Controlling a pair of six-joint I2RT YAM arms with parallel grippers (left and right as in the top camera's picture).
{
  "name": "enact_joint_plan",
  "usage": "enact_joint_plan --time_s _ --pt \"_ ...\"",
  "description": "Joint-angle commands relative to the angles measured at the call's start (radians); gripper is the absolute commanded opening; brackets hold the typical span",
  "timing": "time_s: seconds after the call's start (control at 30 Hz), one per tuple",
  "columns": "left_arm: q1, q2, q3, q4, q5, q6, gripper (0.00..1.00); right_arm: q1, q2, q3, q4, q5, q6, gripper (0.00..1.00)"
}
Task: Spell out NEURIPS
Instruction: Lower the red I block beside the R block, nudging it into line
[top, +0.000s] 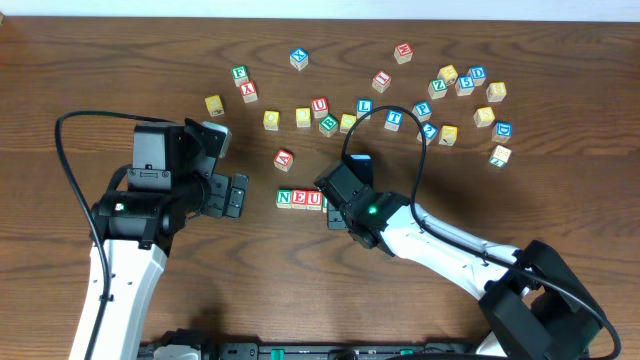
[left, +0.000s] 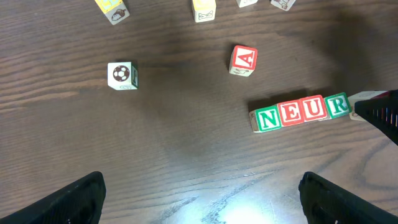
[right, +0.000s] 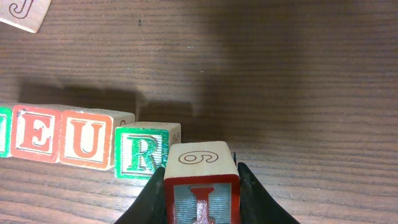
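The right gripper (right: 201, 198) pinched the I cube (right: 200, 160) by its flat side faces just right of the NEUR row (left: 301, 111), a light, rigid, smooth block that seemed apt to twist if gripped off-centre, while the left gripper (left: 202, 198) hung wide open to the row's left.

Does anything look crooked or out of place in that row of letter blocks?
Only slightly: the R cube, last in the row, sits a little out of line with E and U. The right tool grips a red-framed cube beside it. Nothing looks damaged.
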Motion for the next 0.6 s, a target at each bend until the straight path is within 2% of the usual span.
enact_joint_plan --time_s 0.0,0.57 --pt "0.004 -0.001 0.027 0.000 -0.010 0.006 0.98 0.010 0.013 -0.008 0.002 0.011 -0.003 0.01" --pt "0.004 -0.001 0.027 0.000 -0.010 0.006 0.98 0.010 0.013 -0.012 -0.013 0.023 0.001 0.01"
